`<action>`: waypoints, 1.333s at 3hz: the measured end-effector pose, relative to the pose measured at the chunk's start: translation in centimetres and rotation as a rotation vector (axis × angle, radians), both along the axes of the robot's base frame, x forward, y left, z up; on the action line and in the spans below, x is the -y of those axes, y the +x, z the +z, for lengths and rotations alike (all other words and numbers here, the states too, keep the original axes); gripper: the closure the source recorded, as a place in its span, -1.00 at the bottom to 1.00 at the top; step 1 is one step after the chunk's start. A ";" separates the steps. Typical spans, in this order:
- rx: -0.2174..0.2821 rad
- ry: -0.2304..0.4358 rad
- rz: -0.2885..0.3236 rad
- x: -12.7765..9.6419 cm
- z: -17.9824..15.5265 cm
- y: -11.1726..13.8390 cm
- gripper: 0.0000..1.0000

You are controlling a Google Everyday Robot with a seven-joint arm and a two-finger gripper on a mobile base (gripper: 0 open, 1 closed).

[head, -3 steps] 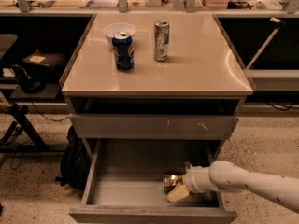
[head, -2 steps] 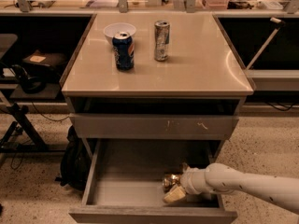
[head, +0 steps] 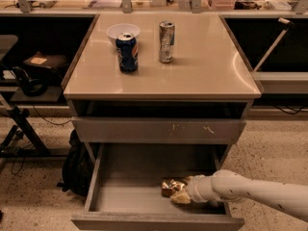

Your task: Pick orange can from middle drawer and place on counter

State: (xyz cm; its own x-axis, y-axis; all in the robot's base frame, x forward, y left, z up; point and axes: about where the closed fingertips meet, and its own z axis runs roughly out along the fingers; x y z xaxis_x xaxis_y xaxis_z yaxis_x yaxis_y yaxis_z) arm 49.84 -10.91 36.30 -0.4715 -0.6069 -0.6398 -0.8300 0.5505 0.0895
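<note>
The orange can [head: 170, 186], small, shiny and crinkled, lies on the bare grey floor of the open middle drawer [head: 125, 196], towards its right front. My gripper [head: 179, 194] reaches in from the right on a white arm and sits right against the can's right side, low in the drawer. The beige counter [head: 207, 66] tops the cabinet above.
A blue soda can [head: 127, 52], a tall silver can [head: 166, 41] and a white bowl [head: 122, 31] stand on the counter's back left. The scratched drawer front [head: 159, 129] above is closed. A black backpack [head: 77, 170] leans by the cabinet's left side.
My arm has pushed a little further left into the drawer. The gripper now lies closer against the orange can, which has shifted slightly left.
</note>
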 end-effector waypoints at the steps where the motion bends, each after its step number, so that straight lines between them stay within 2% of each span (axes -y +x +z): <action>1: 0.001 0.000 0.001 0.0 0.1 0.0 0.30; 2: 0.041 -0.039 0.013 0.7 3.0 -0.6 0.77; 3: 0.078 -0.071 0.026 1.9 9.0 -2.5 1.00; 4: 0.165 -0.090 0.043 4.2 19.2 -2.9 1.00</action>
